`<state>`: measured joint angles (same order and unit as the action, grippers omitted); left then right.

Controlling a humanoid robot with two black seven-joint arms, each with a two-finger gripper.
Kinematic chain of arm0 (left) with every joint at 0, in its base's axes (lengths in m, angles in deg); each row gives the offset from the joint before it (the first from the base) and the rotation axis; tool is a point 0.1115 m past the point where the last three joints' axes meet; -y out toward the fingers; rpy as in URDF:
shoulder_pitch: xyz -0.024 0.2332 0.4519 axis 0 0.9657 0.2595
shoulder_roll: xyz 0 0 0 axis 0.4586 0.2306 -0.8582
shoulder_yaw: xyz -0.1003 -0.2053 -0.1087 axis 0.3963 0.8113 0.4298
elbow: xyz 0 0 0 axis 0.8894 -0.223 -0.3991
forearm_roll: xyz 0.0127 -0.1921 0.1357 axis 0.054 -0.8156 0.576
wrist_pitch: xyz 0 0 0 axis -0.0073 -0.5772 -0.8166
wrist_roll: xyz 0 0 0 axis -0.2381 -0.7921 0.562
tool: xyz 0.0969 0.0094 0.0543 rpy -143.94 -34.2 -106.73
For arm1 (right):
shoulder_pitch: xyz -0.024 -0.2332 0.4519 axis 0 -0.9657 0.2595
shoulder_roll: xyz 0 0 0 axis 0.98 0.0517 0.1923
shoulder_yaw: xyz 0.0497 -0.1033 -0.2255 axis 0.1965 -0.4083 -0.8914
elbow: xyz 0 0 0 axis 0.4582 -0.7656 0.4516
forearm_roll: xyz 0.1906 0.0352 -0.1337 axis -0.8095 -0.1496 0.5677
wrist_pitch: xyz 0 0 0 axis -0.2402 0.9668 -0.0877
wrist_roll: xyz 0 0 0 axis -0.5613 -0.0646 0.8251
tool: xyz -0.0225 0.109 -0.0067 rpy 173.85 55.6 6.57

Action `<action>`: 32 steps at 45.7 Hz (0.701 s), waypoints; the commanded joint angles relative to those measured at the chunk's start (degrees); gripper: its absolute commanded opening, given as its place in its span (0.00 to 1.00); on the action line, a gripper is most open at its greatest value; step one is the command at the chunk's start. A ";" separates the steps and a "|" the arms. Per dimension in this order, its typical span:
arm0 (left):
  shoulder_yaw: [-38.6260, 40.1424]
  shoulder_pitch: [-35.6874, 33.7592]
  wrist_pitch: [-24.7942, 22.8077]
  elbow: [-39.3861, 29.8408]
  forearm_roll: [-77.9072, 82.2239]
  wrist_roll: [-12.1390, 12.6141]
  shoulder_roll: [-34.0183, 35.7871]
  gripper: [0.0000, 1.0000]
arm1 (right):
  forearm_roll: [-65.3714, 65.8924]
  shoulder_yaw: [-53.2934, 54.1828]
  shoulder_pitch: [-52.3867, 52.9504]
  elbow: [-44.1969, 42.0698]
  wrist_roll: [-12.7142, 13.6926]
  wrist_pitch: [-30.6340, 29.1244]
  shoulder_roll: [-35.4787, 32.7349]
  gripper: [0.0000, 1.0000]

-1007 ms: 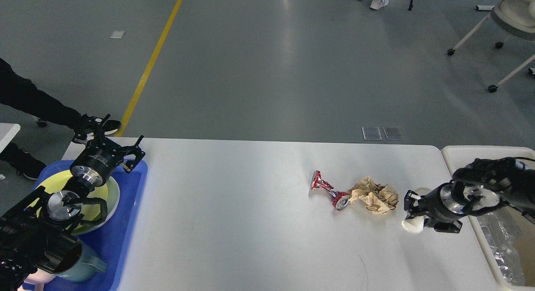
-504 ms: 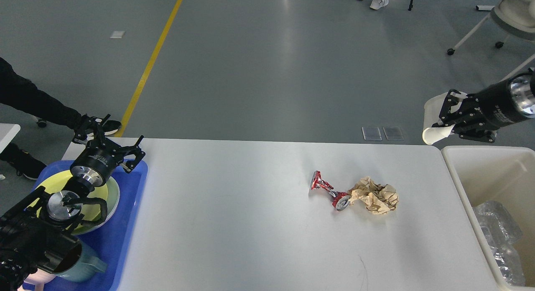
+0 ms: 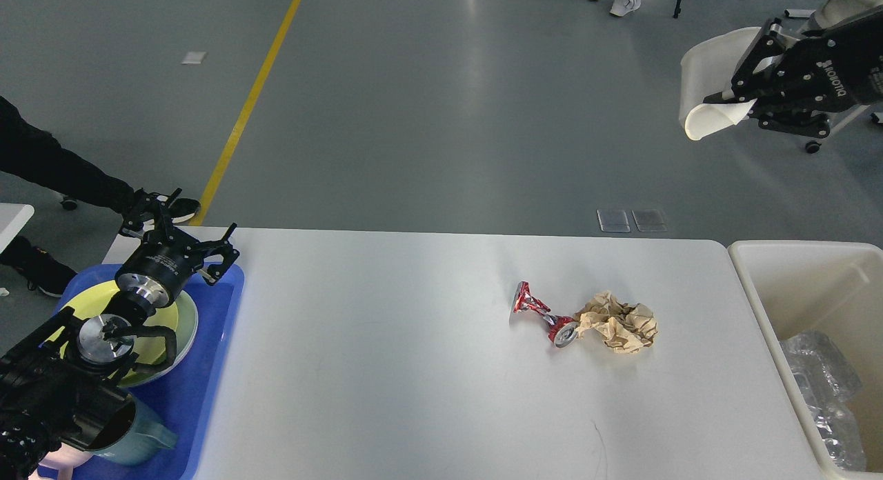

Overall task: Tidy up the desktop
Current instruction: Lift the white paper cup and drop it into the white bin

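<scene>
- A grey workshop floor with a yellow line lies behind the bench (image 3: 414,370), the wide white top that is to be tidied; it fills the middle of the view.
- The right tool (image 3: 724,97) is raised high, off the bench and above its far right corner, its fingers clamped on a white paper cup (image 3: 703,80) held tilted on its side.
- The cream bin (image 3: 793,273) stands just beside the bench's right end, below and nearer than the raised cup, with clear plastic waste in it.
- The left tool (image 3: 181,226) hovers with fingers spread wide and empty over the far end of the blue tray (image 3: 221,342), which carries a yellow-green plate (image 3: 183,321) and a teal mug (image 3: 141,442).
- On the bench a crushed red can (image 3: 541,313) touches a crumpled brown paper (image 3: 619,323).
- In my judgement the step in hand is binning the cup: the next move calls for bringing the cup above the bin's opening, then releasing it.
- The can and the paper are yet to be cleared.
</scene>
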<state>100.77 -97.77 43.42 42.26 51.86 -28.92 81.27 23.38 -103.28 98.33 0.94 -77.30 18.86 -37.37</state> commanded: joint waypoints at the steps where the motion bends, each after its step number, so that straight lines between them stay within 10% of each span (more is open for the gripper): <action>1: 0.00 0.00 0.00 0.00 0.00 0.00 -0.08 0.96 | 0.00 -0.64 -10.22 -3.41 0.10 12.41 0.08 0.00; 13: 0.00 0.00 0.00 0.00 0.00 0.00 0.00 0.96 | -0.70 -0.03 -34.66 -12.73 0.01 38.44 0.61 0.01; 17: 0.00 0.00 0.00 0.00 0.00 0.00 -0.08 0.96 | -0.62 0.32 -40.46 -18.00 -0.08 40.29 2.36 0.23; 21: 0.00 0.00 0.00 0.00 0.00 0.00 -0.08 0.96 | -0.53 0.15 -46.44 -23.79 -0.16 41.17 5.96 0.72; 25: 0.00 0.00 0.00 0.00 0.00 0.00 0.00 0.96 | -0.53 0.24 -51.36 -29.86 -0.16 41.43 9.91 0.99; 32: 0.00 0.00 0.00 0.00 0.00 0.00 -0.08 0.96 | -0.53 0.06 -56.56 -34.09 -0.08 41.43 14.84 1.00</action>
<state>100.77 -97.77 43.42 42.26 51.87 -28.92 81.22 22.83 -103.06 45.26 -30.57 -77.44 60.23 -25.60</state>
